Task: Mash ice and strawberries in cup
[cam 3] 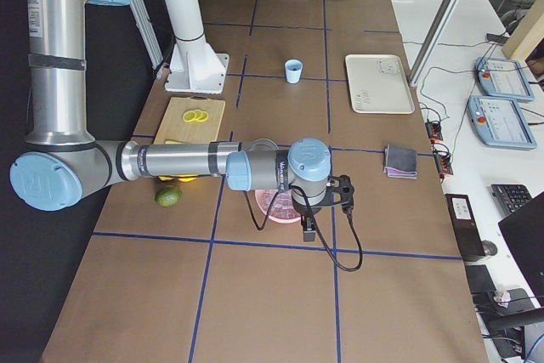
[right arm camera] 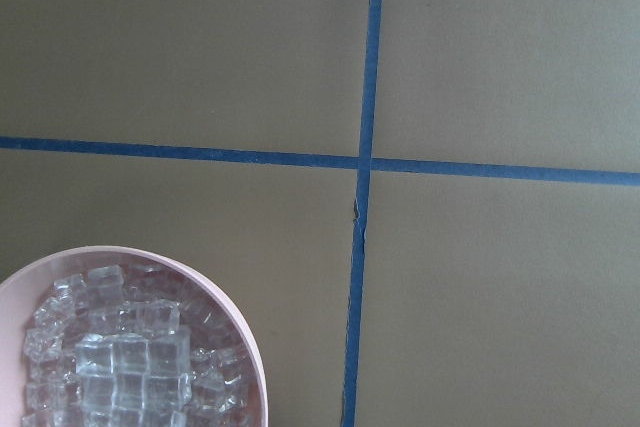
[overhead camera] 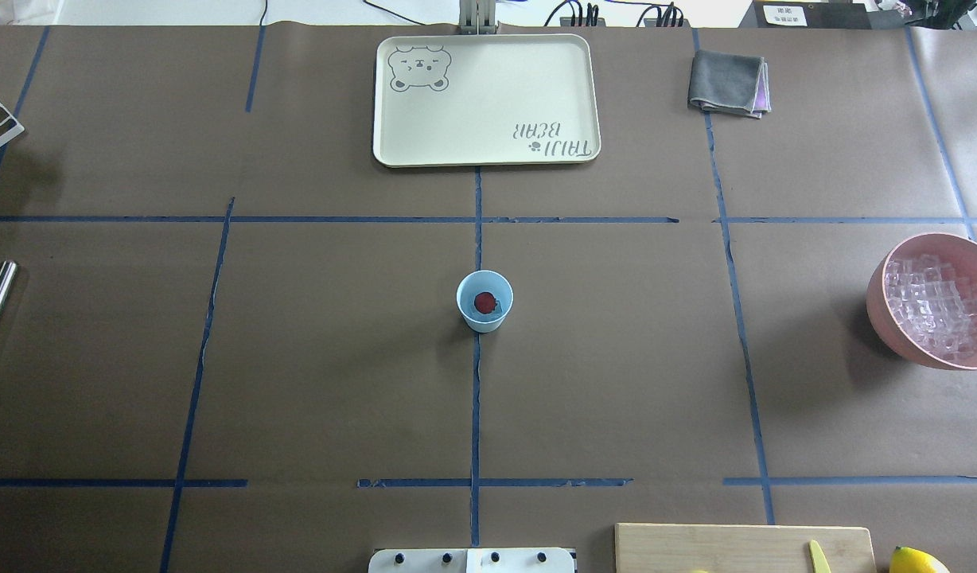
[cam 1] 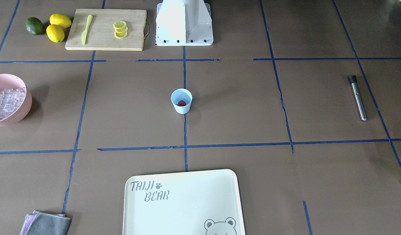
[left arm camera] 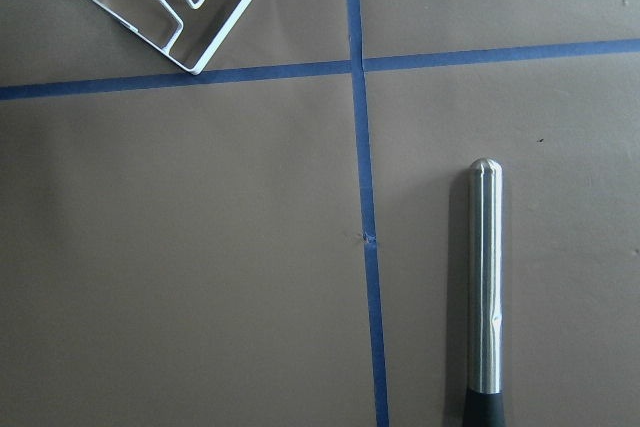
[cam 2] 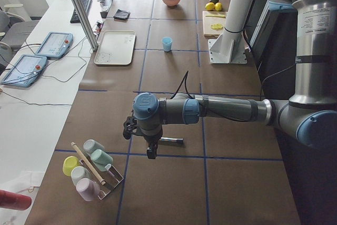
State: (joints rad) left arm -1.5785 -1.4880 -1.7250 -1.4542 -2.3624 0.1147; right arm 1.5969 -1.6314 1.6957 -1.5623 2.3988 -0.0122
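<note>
The pale-blue cup (cam 1: pixel 181 101) stands upright at the table's middle, also seen from overhead (overhead camera: pixel 484 301). One red strawberry (overhead camera: pixel 485 302) lies inside it. The ice (overhead camera: pixel 934 306) fills a pink bowl (overhead camera: pixel 882 270) at the table's right end; it also shows in the right wrist view (right arm camera: pixel 130 347). A steel muddler (cam 1: pixel 358 98) with a black end lies on the left side, and shows in the left wrist view (left arm camera: pixel 485 277). My left gripper (cam 2: pixel 150 155) hangs above the muddler. My right gripper (cam 3: pixel 308 234) hangs above the bowl. I cannot tell whether either is open or shut.
A cream tray (overhead camera: pixel 485 99) lies at the far edge, with a grey cloth (overhead camera: pixel 727 83) beside it. A cutting board (cam 1: pixel 105 29) holds lemon slices (cam 1: pixel 120 29) and a yellow knife (cam 1: pixel 87 28); lemons (cam 1: pixel 56 27) and an avocado (cam 1: pixel 35 26) lie beside it. A rack of cups (cam 2: pixel 92 169) stands at the left end.
</note>
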